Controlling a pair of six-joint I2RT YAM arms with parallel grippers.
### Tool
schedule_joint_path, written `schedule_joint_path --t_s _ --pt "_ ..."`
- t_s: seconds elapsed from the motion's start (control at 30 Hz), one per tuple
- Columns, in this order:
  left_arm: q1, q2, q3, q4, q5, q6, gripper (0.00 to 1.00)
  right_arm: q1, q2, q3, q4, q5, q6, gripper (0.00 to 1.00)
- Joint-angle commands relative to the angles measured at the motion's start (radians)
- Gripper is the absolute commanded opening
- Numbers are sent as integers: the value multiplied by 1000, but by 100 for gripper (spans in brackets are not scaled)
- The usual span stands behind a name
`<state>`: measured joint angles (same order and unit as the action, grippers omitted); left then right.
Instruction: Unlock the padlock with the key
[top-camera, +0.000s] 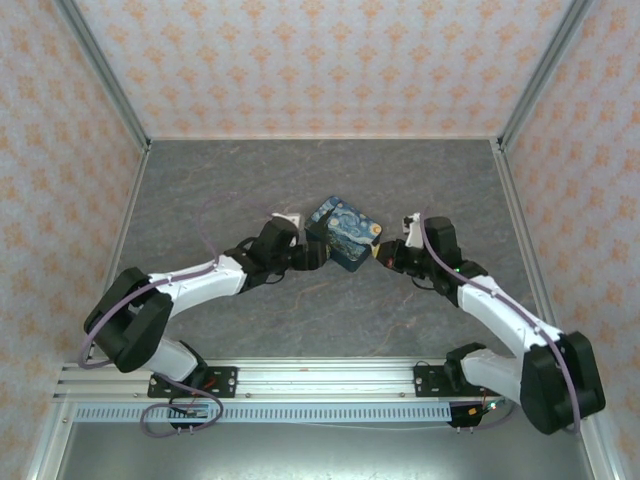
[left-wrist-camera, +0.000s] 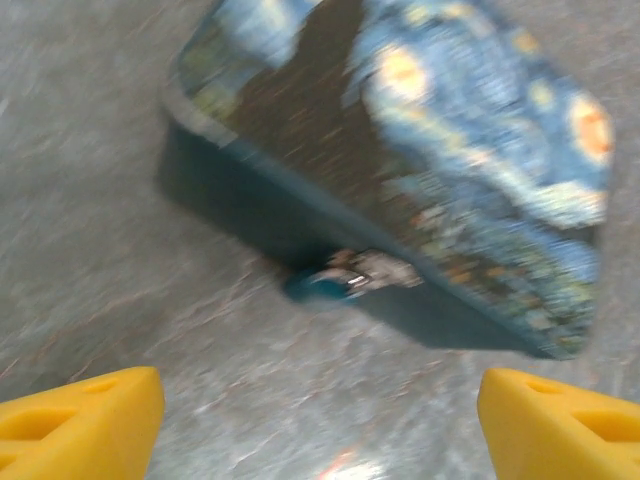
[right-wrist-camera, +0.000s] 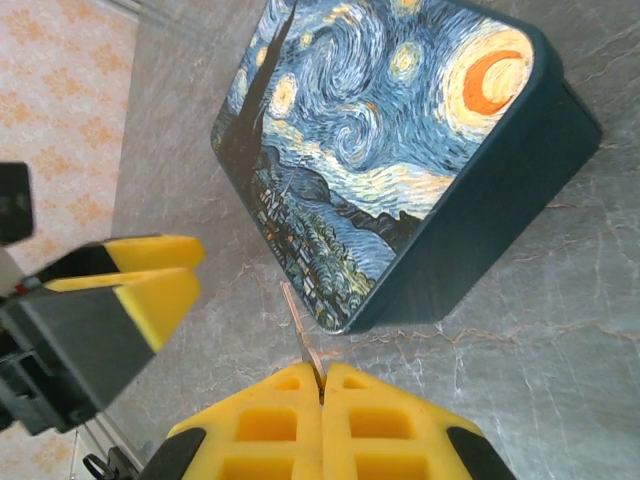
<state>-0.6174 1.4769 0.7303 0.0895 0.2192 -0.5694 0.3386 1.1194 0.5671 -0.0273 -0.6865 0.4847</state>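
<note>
Nearest the lens, at the bottom corners of the left wrist view, the left gripper (left-wrist-camera: 320, 425) stood spread wide. Its yellow fingers (left-wrist-camera: 85, 420) were far apart with nothing between them but grey table (left-wrist-camera: 100, 200). Just beyond, a little left of centre in that blurred frame, the padlock (left-wrist-camera: 322, 287) hung at the lower edge of the starry-print box (left-wrist-camera: 470, 140). Its teal body sat low by the table and its thin silvery shackle (left-wrist-camera: 375, 268) was caught at the box's rim; whether the body touched the table could not be told. In the right wrist view the key (right-wrist-camera: 300, 330) showed as a thin metal sliver at bottom centre. It was pinched at its near end between the pressed-together fingers of the right gripper (right-wrist-camera: 322, 378), and its tip reached up just beside the box's lower corner. The padlock looked light and free to swing on its shackle, so it would likely dodge the key unless the left gripper clamped its body across the flat sides, leaving the keyhole end clear. The key seemed stiff yet slim and smooth, apt to pivot or slip between the pads under twisting, so a firm hold at its broad head suited it.
</note>
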Motion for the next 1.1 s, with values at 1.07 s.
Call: schedule_joint_path --t_s 1.07 --pt "85 289 -7 475 270 197 64 42 407 198 68 22 -53 0"
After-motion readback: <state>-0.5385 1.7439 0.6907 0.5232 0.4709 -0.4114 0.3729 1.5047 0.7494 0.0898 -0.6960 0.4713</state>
